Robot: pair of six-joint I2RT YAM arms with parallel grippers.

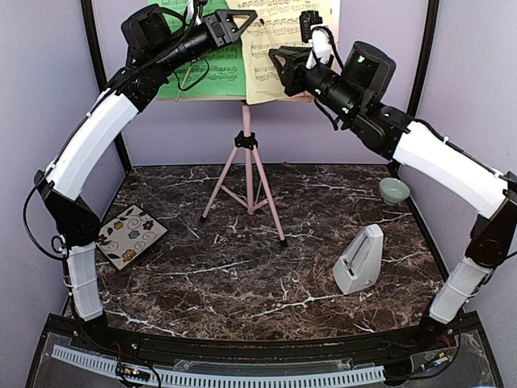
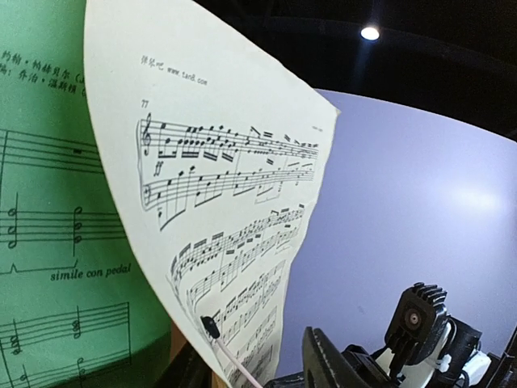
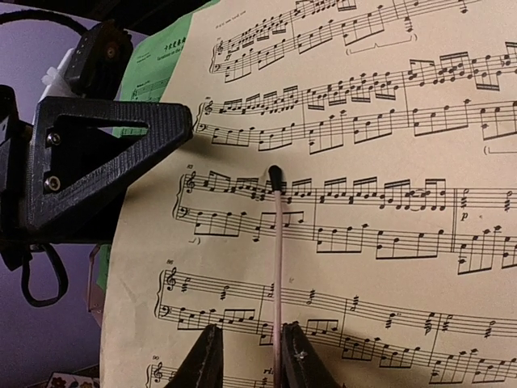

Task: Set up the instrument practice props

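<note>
**Item 1, yellow sheet** point(image 3: 388, 242): propped on the desk of the pink music stand point(image 1: 246, 145) at the back of the worktop point(image 1: 242, 275), on my right arm's side. Its left edge overlaps the green sheet point(image 1: 202, 77). Thin, limp paper of almost no weight; in my left wrist view it bows forward off the green one. I judge it creases readily, so I take it lightly by a margin only, or press it flat to the desk.

**Item 2, retaining wire** point(image 3: 278, 234): pink, black-tipped, lying up the face of the yellow sheet. Probably springy; it is the part to lift if a page must slip under.

**Item 3, my right gripper** point(image 3: 250, 331): fingers a little spread, the wire running down between them, clamping nothing I can see.

**Item 4, my left gripper** point(image 1: 245, 18): at the yellow sheet's upper left edge. It is partly spread, not pinching.

**Item 5, music stand**: tall on thin tripod legs and top-heavy by my reckoning; a sideways shove could tip it.

**Item 6, metronome** point(image 1: 359, 259): grey pyramid, upright at the front right of the worktop, well apart from the stand. Rigid, with smooth slanted sides; best gripped low across the body.

**Also present**: flowered tile point(image 1: 129, 234), small green bowl point(image 1: 393, 191)
</note>
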